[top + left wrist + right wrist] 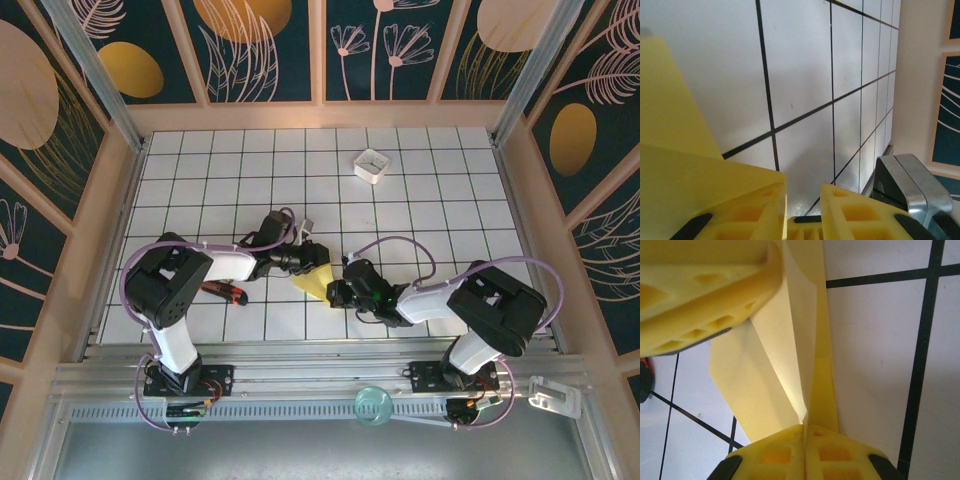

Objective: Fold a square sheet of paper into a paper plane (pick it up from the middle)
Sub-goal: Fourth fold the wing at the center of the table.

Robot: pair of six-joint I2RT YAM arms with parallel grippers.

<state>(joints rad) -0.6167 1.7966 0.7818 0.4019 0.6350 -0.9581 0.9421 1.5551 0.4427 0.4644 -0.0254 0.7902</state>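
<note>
Yellow paper plane (785,370), half-folded: right hand (805,429) pinches its crease; left hand (802,194), narrowly parted, should press the flap flat.

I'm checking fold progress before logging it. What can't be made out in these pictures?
- Yellow paper outline: in the top view, the left hand and right hand cover its ends; both wrist views crop it at the frame edges.
- Red-and-black object: top view, partly under the left arm, too small to identify.
- Grey metal piece: left wrist view, cut off by the bottom edge.
</note>
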